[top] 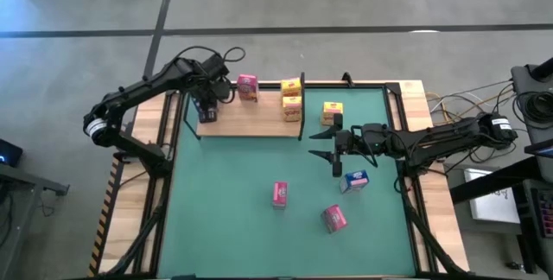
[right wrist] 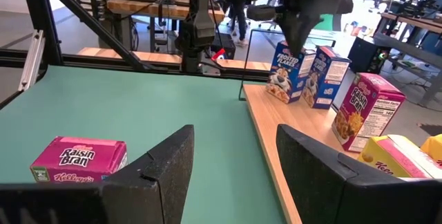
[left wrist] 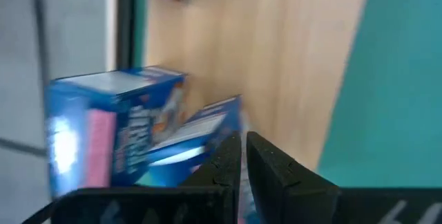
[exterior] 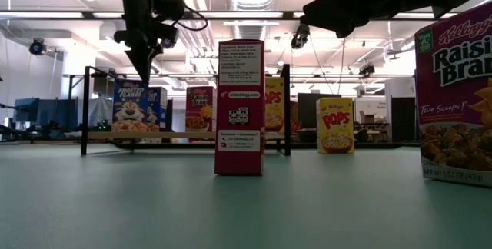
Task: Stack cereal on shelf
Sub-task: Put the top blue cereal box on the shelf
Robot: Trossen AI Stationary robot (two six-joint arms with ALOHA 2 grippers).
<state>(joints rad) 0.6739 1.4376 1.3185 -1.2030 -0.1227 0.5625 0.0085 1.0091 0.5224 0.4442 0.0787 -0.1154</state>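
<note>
The left end effector (top: pixel 206 107) hangs over the left end of the shelf (top: pixel 259 120), its fingers (left wrist: pixel 228 160) clenched together with nothing between them. Directly beneath it stand two blue cereal boxes (right wrist: pixel 291 72), side by side on the light-wood panel, apart from the fingertips. Further along the shelf a pink box (top: pixel 248 87) stands upright, and at the shelf's right end two yellow boxes (top: pixel 292 97) sit next to each other against the black frame post.

The right end effector (top: pixel 332 146) is over the green tabletop (top: pixel 242 219), to the right of the shelf, its fingers (right wrist: pixel 162 169) released and partly open, grasping nothing. Just behind it a third yellow box (top: pixel 333 112) stands on the mat, off the shelf; the low view shows it upright with "POPS" on its face. Just beside the end effector, towards the front of the tabletop, lies a blue box (top: pixel 355 180). Further forward, a magenta box (top: pixel 335 218) printed "Raisin Bran" stands near the front right, and another pink box (top: pixel 280 194) stands upright near the middle of the mat, well apart from both end effectors. In the low view this middle box (exterior: pixel 240 107) shows its narrow printed side panel.
</note>
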